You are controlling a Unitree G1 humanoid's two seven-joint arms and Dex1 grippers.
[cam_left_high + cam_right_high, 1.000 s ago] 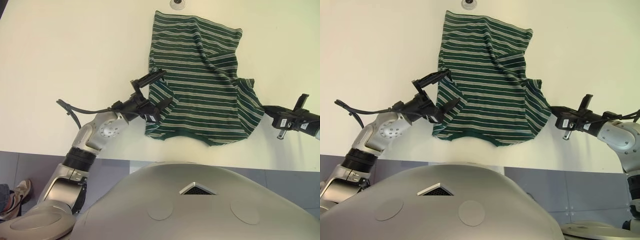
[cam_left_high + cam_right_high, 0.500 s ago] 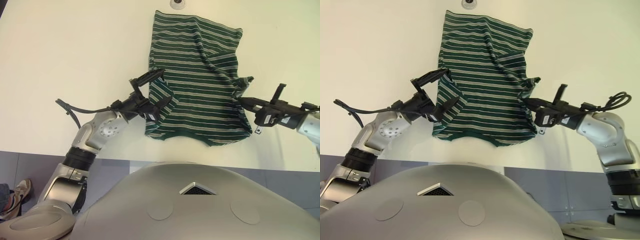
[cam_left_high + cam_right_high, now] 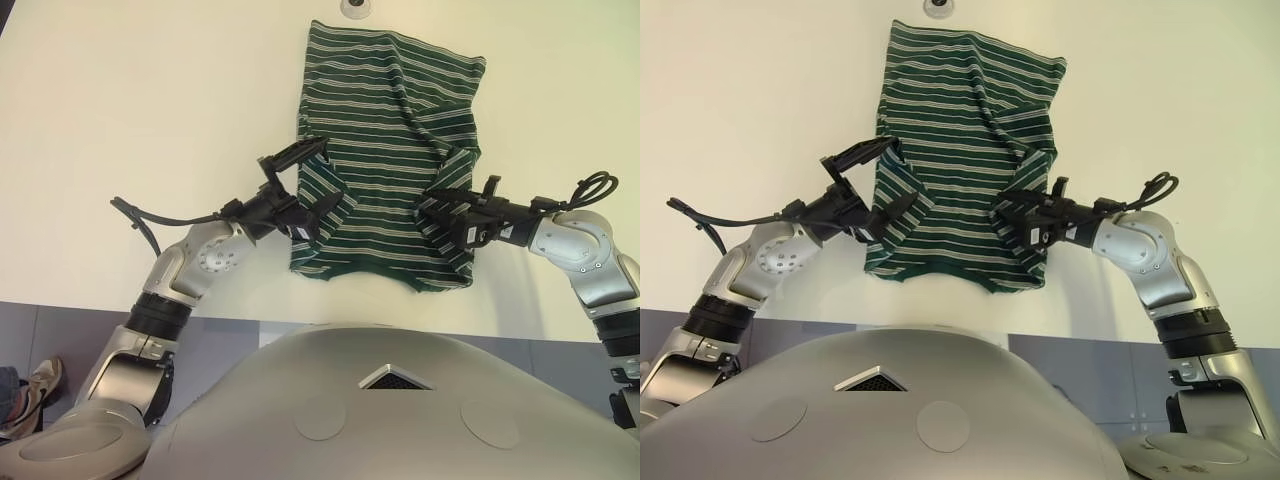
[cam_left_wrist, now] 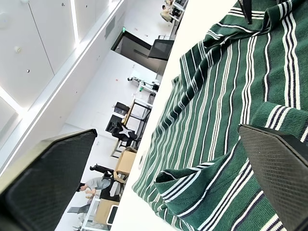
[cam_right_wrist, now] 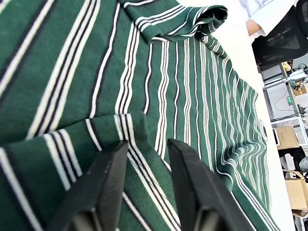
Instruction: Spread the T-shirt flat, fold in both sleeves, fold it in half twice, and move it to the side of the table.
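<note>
The green striped T-shirt (image 3: 385, 110) lies lengthwise on the cream table (image 3: 150, 100). Its left sleeve (image 4: 202, 192) is folded in over the body. My left gripper (image 3: 330, 177) stands open just above that left side, fingers wide apart with nothing between them. My right gripper (image 3: 430, 202) is opening on the right sleeve (image 5: 72, 139), releasing it over the shirt's body near the lower right. In the right wrist view the striped cloth shows between the two fingers (image 5: 113, 168).
A round grommet (image 3: 353, 7) sits in the table at the far edge, just beyond the shirt. The table's near edge (image 3: 100, 302) runs below both arms. Bare tabletop lies to the left and right of the shirt.
My right gripper has travelled left with the right sleeve, drawing it from the table beside the shirt onto the shirt's body. The left arm has kept still.
</note>
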